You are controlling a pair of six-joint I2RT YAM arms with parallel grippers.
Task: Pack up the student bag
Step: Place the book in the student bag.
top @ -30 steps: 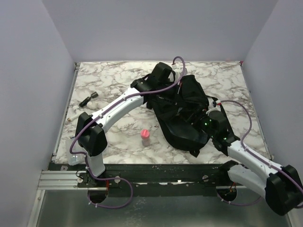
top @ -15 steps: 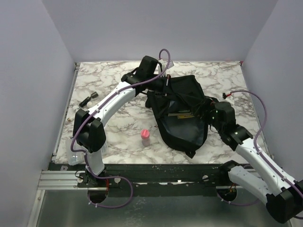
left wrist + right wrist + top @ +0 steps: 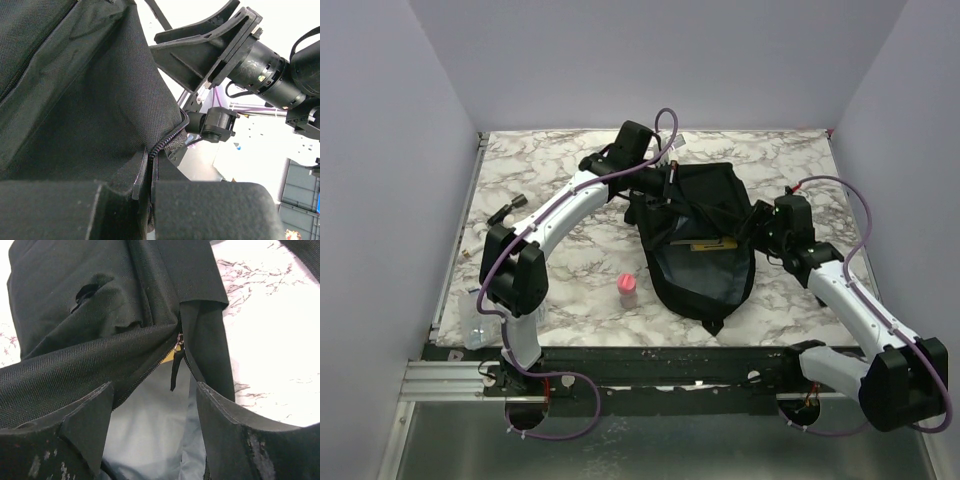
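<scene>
The student bag [image 3: 705, 265] is a large black backpack lying in the middle of the marble table, its zip mouth open. My left gripper [image 3: 663, 188] is at the bag's far left edge and is shut on its zip edge [image 3: 159, 145]; the fabric [image 3: 90, 100] stretches away from the fingers. My right gripper [image 3: 753, 226] is at the bag's right side, open, with its fingers [image 3: 85, 415] either side of the mouth. Grey lining [image 3: 150, 425], a hanging zip pull [image 3: 176, 371] and a bit of something yellow [image 3: 705, 245] show inside.
A small pink bottle [image 3: 628, 290] stands on the table just left of the bag. A small dark object [image 3: 504, 211] lies near the left edge. A clear item [image 3: 473, 333] sits by the left arm's base. Walls close the table in on three sides.
My left gripper has pulled back and to the left with the bag's edge, stretching the mouth open. My right gripper has moved a little further right at the bag's right side.
</scene>
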